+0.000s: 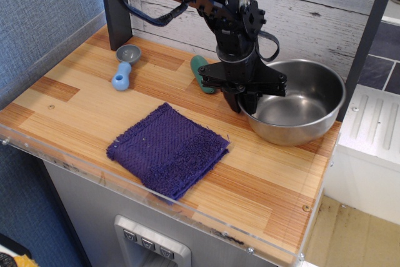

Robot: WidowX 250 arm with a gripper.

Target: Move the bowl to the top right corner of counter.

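Holding entry: gripper (245, 99) clamped over near-left rim of bowl (295, 109), one finger inside, one outside, likely for rim carry. Bowl sits at tabletop (75, 85) back right corner, by wall. Also present: purple cloth (167, 149), blue-handled scoop (123, 67).
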